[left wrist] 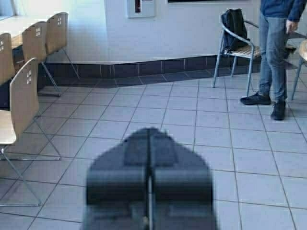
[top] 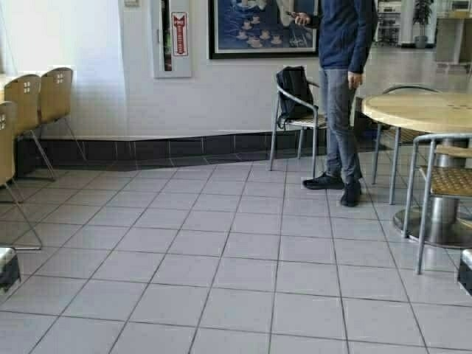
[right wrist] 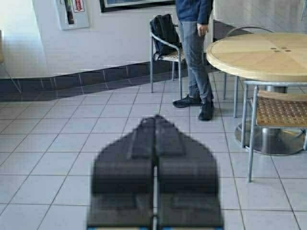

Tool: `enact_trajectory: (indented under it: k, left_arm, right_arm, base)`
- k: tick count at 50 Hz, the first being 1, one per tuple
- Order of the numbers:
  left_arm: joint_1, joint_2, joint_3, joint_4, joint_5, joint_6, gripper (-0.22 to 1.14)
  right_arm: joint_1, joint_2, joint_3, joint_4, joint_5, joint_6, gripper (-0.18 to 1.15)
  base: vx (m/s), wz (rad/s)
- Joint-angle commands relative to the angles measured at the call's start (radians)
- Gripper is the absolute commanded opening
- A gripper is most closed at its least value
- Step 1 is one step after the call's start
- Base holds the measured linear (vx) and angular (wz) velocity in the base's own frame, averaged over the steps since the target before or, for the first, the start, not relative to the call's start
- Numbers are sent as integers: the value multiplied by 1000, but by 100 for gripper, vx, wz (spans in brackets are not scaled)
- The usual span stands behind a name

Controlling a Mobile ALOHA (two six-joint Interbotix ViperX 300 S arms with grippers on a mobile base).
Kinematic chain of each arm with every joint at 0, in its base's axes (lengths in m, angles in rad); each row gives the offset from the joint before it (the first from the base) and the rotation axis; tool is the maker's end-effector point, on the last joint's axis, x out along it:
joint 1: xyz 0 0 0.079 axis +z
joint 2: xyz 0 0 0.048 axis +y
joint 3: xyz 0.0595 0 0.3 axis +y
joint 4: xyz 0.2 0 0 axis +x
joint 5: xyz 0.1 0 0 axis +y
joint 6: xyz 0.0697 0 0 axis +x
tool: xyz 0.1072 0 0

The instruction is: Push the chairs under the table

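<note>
Several light tan plywood chairs stand in a row at the far left: one near the wall, one beside it, one cut by the frame edge. In the left wrist view the nearest chair stands pulled out from the pale table, with others behind it. My left gripper is shut and empty, high over the floor, right of the chairs. My right gripper is shut and empty, also over the floor. Both show only at the bottom corners of the high view, the left gripper and the right gripper.
A person stands ahead on the right beside a grey armchair holding a black backpack. A round tan pedestal table and a woven-seat armchair stand at the right. A white wall with a dark tile base runs across. Grey tiled floor lies ahead.
</note>
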Motion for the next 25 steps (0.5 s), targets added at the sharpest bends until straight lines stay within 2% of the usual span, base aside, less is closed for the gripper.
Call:
enact_trajectory:
  k: [1, 14, 25]
  left_arm:
    - [0, 9, -6, 3, -8, -2, 3]
    - [0, 15, 2, 3, -8, -9, 3]
    - [0, 15, 0, 3, -9, -11, 3]
  right_arm:
    - [0, 5, -15, 0, -5, -2, 4]
    - [0, 61, -14, 0, -9, -2, 4]
    - [0, 58, -18, -2, -9, -2, 4]
  base:
    - [27, 8]
    - [27, 10]
    - [28, 24]
